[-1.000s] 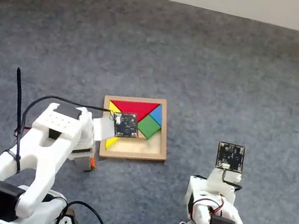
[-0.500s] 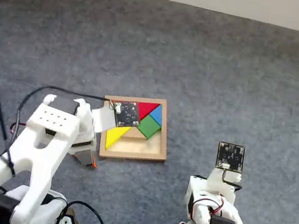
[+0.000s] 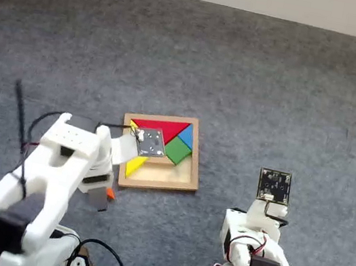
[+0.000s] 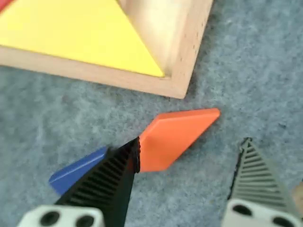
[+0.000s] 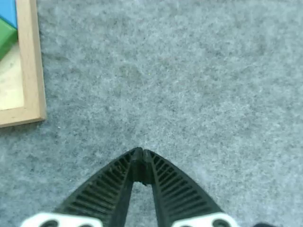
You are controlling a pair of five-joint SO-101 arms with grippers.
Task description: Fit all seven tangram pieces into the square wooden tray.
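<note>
Orange parallelogram [image 4: 177,137], flat on the carpet [image 4: 265,56] just outside the tray [image 4: 189,61], is judged light, rigid and thin, best pinched across its long edges by the left fingers [image 4: 111,182], spread open and empty.

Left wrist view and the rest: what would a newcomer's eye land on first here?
The orange parallelogram lies on the grey carpet just outside a corner of the wooden tray, with the left jaws open on either side of it and a blue piece close by. In the high view, the tray is partly filled, holding a red triangle, a green square and a yellow triangle.
</note>
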